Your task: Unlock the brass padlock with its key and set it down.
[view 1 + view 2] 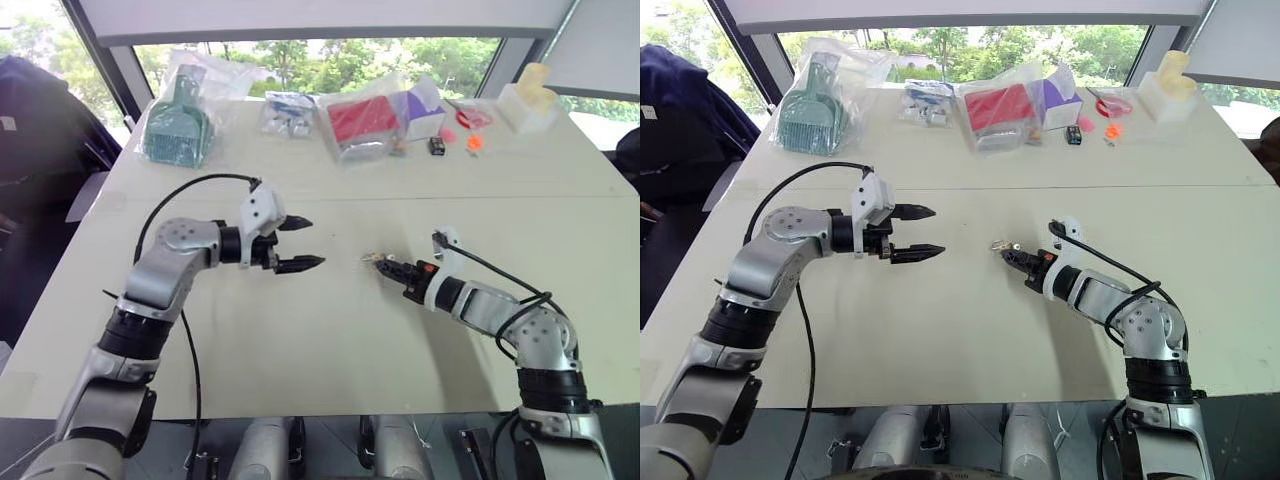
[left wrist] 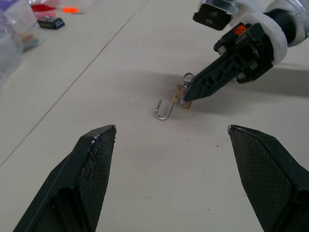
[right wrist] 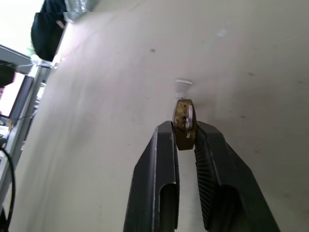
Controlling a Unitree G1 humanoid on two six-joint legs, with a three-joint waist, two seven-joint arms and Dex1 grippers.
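Sunlit trees showed through the windows behind a pale table [image 1: 330, 330] where one robot worked with two arms. Along the far edge, from left to right, lay one teal plastic scoop in a bag [image 1: 178, 128], one small clear packet [image 1: 288, 112], one bag holding a red box [image 1: 362, 122], one small black gadget [image 1: 437, 145], a scatter of orange-red bits [image 1: 472, 142] and one cream-coloured block [image 1: 530, 98]. At left, the left gripper [image 1: 302, 244] hung above the bare tabletop, its two black fingers spread wide and holding nothing. At right, the right gripper [image 1: 385, 264] reached low toward the table's middle with its fingers clenched on the brass padlock [image 2: 183, 97], the only padlock in sight, which sat at the fingertips just above or on the surface; which of the two could not be told. The head views gave the lock as little more than a glint at the fingertips. The left wrist view showed more: the silvery shackle [image 2: 165, 110] swung free as an open hook beside the brass body, and a small ring stood at the body's other end. The right wrist view showed the brass body pinched between the two fingers [image 3: 159, 164].
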